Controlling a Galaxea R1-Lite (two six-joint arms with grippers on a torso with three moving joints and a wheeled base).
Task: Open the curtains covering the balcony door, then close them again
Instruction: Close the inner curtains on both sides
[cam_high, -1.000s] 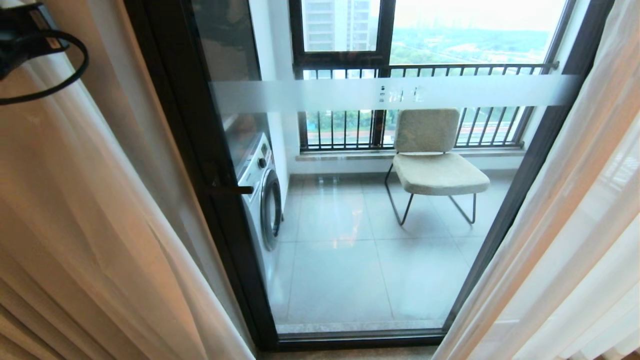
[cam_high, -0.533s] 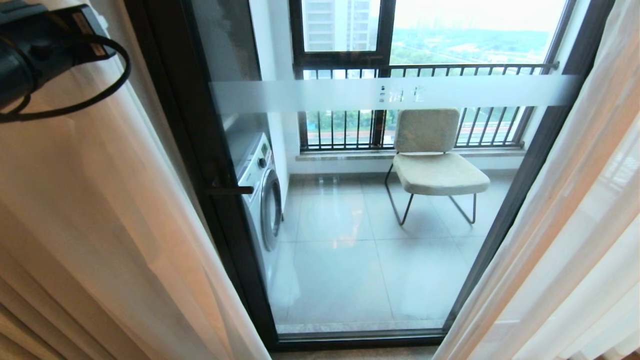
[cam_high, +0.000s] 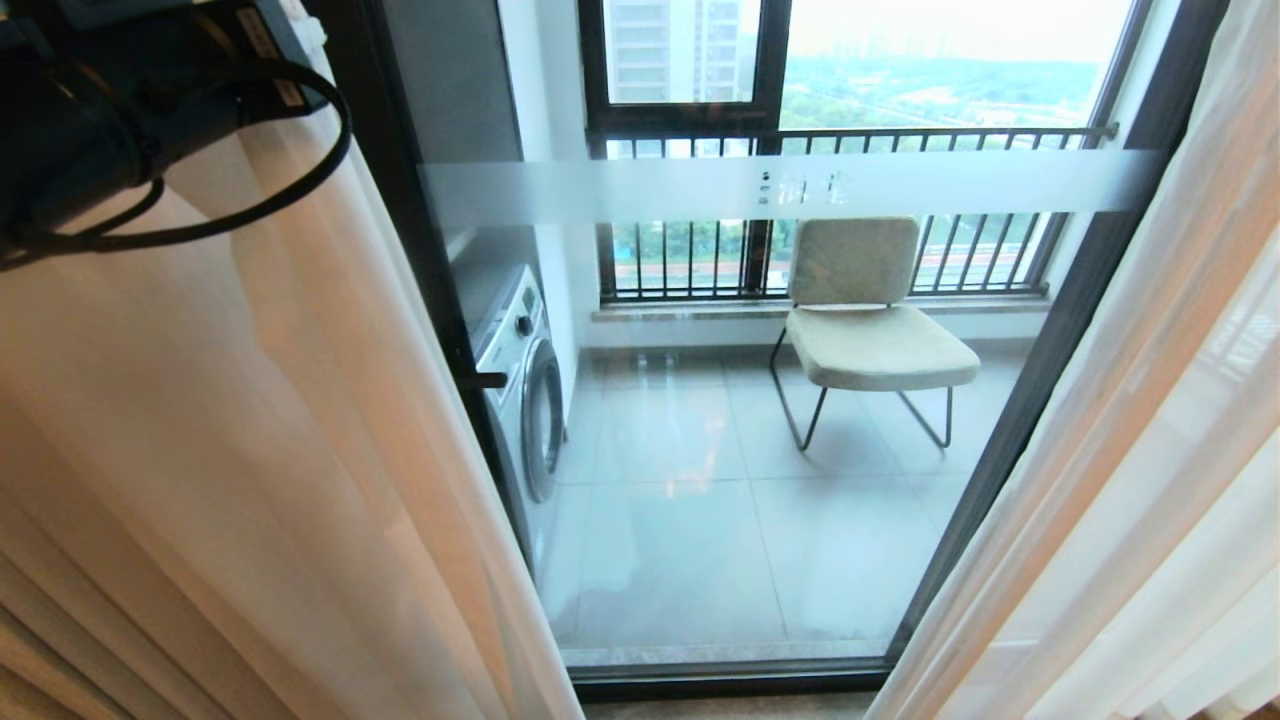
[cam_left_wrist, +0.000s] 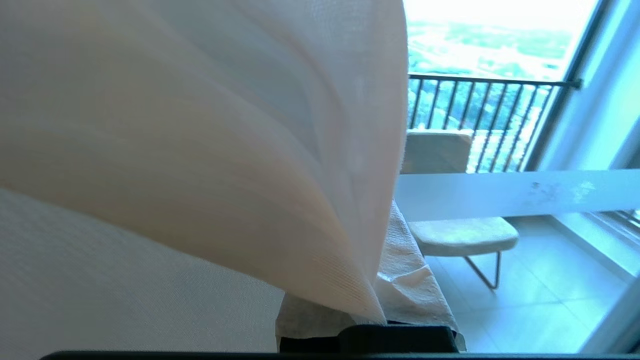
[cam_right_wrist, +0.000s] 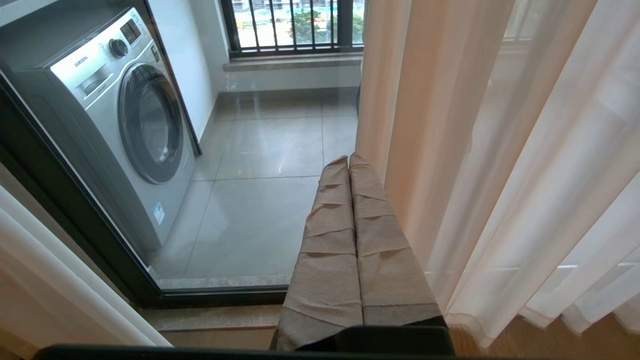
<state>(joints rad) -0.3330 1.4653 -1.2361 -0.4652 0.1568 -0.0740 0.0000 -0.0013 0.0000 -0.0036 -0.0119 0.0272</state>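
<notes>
Left pincer (cam_left_wrist: 382, 300) clamped on the curtains (cam_high: 300, 450), high at their left panel. Right pincer (cam_right_wrist: 350, 165) closed, empty, facing the balcony door (cam_high: 800, 450).

1. Curtains (cam_high: 250, 450): cream-beige folds with a sheer white layer, parted, hanging at both sides of the opening.
2. Balcony door (cam_high: 760, 420): clear glass in thick black frames, frosted white strip across it, shut, uncovered in the middle.

Chair (cam_high: 870, 320) near washing machine (cam_high: 525, 385)
</notes>
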